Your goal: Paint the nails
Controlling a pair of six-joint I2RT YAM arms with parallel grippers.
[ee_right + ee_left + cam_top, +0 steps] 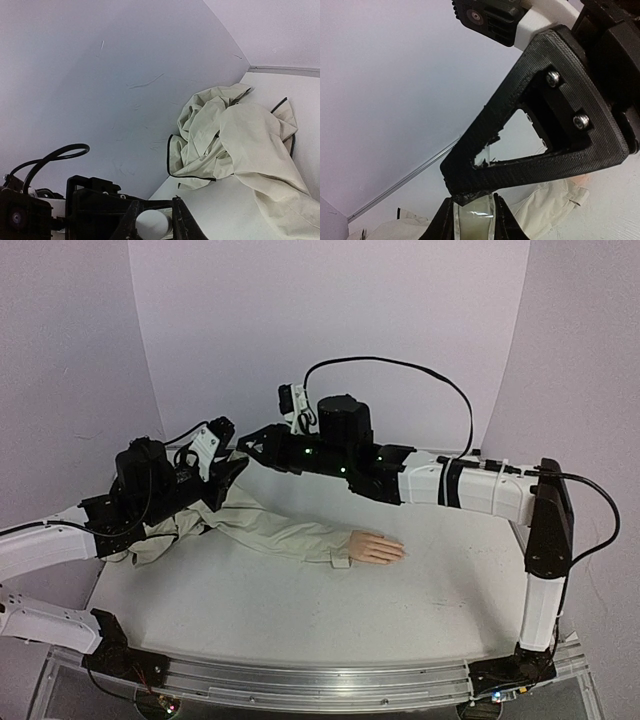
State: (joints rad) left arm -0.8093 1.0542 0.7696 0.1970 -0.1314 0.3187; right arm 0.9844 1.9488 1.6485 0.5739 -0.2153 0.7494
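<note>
A white worktop point(300, 610) is seen from above, enclosed by pale lilac walls. The right arm point(470, 485) is stretched from the right side across to the back left. The left arm point(60, 540) is reached in from the left, so that both arm tips are brought close together at the back left. Beneath them a beige jacket point(270, 530) is bunched, and one sleeve is laid out toward the middle of the worktop. At the sleeve's cuff a small peach mannequin hand point(378, 548) is laid flat, well apart from both arm tips.

The left fingers point(440, 227) are closed narrowly on a pale glassy object point(474, 222), and one black triangular finger of the right arm is seen just above it. The right fingers point(186, 225) are closed on a white rounded object point(150, 224).

The nails point(399, 552) are at the mannequin hand's fingertips, pointed right, and are too small to be made out.
</note>
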